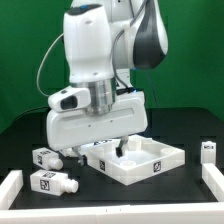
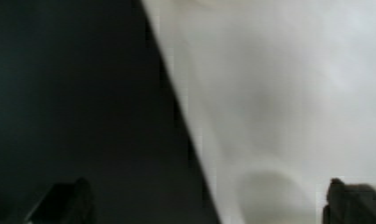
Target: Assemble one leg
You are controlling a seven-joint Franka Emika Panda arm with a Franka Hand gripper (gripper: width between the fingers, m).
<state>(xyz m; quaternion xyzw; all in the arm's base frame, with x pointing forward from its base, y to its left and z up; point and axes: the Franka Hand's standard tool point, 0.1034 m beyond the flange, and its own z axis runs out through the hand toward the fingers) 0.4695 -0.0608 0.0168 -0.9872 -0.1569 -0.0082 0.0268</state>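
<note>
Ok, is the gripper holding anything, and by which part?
Nothing is held: the gripper is open, its fingers wide apart, with only the blurred white panel behind them.

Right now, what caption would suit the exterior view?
Panda arm stooped over the white panel, with loose tagged legs on the black table.

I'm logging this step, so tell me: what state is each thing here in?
gripper: open, holding nothing.
panel: lying flat, rims up.
leg beside the gripper: loose, on its side.
leg at the front edge: loose, on its side.
leg at the exterior view's right: loose, untouched.
</note>
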